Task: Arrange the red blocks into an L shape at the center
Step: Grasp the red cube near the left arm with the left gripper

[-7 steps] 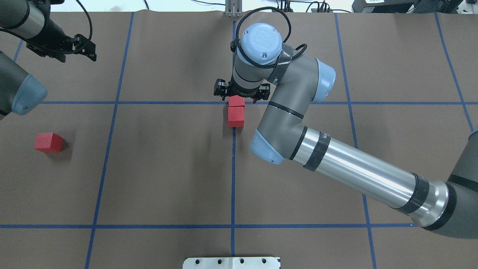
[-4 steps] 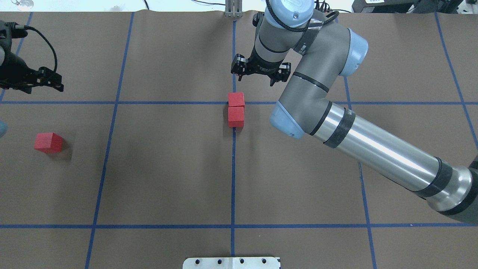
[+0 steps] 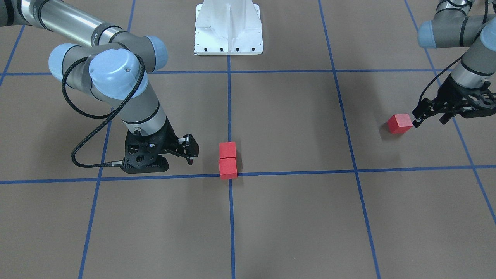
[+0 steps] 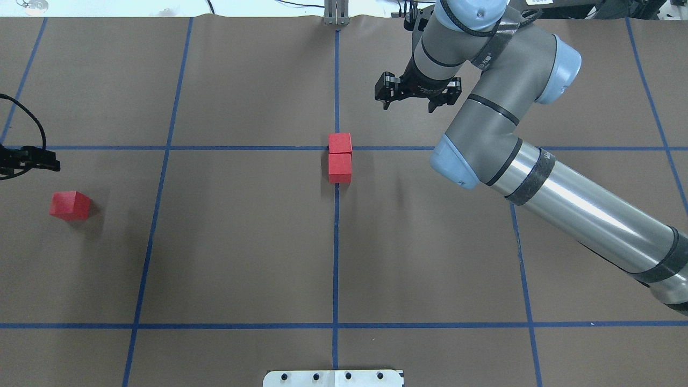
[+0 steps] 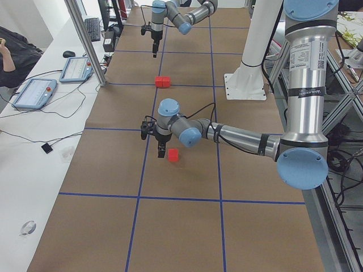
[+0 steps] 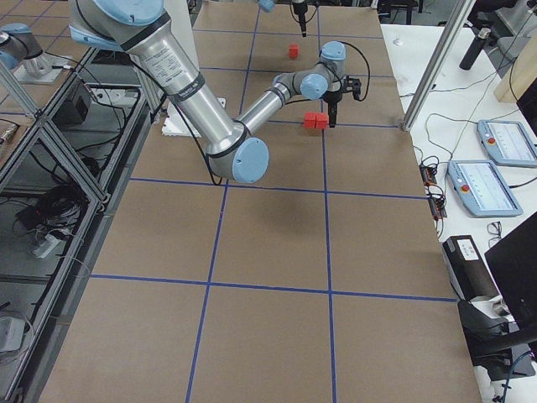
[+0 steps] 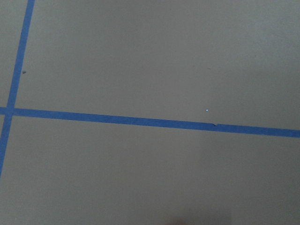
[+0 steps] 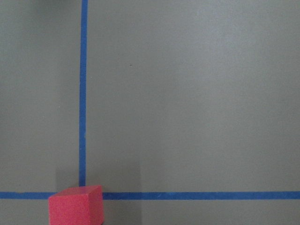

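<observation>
Two red blocks (image 4: 339, 167) at center (image 4: 325, 148), right claw (image 4: 408, 107) splayed nearby, elbow bent.

Left gripper (image 4: 40, 160) partly beyond overhead view's edge

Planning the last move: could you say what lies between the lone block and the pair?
Between lone block and pair: bare surface, one blue line, seen overhead.

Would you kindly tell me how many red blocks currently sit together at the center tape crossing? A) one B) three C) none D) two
D: two red blocks sit touching there, while the third block lies alone, far off toward the robot's left.
</observation>
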You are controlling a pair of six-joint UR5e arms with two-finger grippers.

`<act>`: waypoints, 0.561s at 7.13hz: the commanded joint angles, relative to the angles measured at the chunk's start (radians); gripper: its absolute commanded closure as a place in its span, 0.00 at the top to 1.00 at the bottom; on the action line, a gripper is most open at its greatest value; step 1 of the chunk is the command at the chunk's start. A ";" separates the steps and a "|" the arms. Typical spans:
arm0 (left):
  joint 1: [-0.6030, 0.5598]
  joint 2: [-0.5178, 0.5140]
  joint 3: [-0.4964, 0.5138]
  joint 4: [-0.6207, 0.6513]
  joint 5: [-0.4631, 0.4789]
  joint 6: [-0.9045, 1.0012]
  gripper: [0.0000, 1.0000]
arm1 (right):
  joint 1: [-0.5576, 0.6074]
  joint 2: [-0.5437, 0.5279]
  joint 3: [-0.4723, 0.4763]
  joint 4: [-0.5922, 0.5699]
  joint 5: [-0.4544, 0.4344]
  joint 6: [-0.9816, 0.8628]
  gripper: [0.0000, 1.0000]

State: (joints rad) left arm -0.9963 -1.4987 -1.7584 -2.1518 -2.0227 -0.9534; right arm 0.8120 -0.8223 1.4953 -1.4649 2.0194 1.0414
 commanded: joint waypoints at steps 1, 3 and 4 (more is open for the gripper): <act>0.091 0.006 0.002 -0.029 0.062 -0.097 1.00 | 0.001 -0.015 0.000 0.001 -0.002 -0.006 0.99; 0.113 0.005 0.014 -0.028 0.065 -0.097 1.00 | 0.001 -0.017 0.000 0.006 0.002 -0.006 0.99; 0.114 0.000 0.026 -0.026 0.071 -0.094 1.00 | 0.001 -0.017 0.000 0.008 0.001 -0.006 0.99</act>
State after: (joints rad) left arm -0.8880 -1.4948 -1.7439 -2.1793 -1.9573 -1.0483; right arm 0.8130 -0.8386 1.4957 -1.4597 2.0202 1.0356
